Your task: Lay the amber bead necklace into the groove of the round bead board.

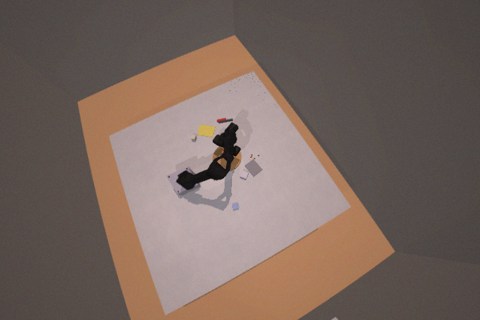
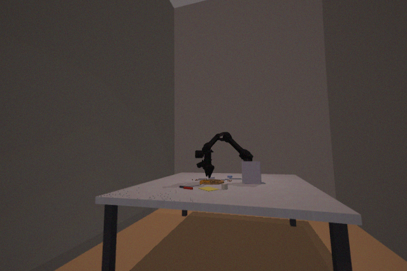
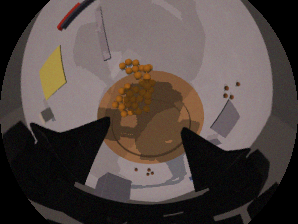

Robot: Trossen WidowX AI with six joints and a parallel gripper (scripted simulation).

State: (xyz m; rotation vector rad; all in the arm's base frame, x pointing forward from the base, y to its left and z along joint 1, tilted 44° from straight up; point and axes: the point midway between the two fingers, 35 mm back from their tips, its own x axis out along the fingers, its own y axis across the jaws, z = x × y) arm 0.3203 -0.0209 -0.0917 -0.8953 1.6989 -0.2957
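Note:
The round bead board (image 3: pixel 196 111) (image 1: pixel 238 158) lies flat on the table, with its ring groove partly showing in the wrist view. The amber bead necklace (image 3: pixel 138 75) lies bunched in a heap on the far left part of the board, and a loop of it reaches past the far rim. It is not spread around the groove; the near and right parts of the groove show no beads. My gripper (image 3: pixel 147 125) (image 2: pixel 208 176) is open and empty, above the board, with its fingers on the near side of the heap. In the top view the arm hides part of the board.
A yellow sheet (image 1: pixel 206 131) (image 3: pixel 52 73), a red and dark pen-like thing (image 1: pixel 221 120) and a beige block (image 1: pixel 194 137) lie beyond the board. A grey square (image 1: pixel 253 167) (image 3: pixel 226 119), a white block (image 1: pixel 243 174) and several small brown beads lie beside it. A blue block (image 1: pixel 235 206) lies farther off.

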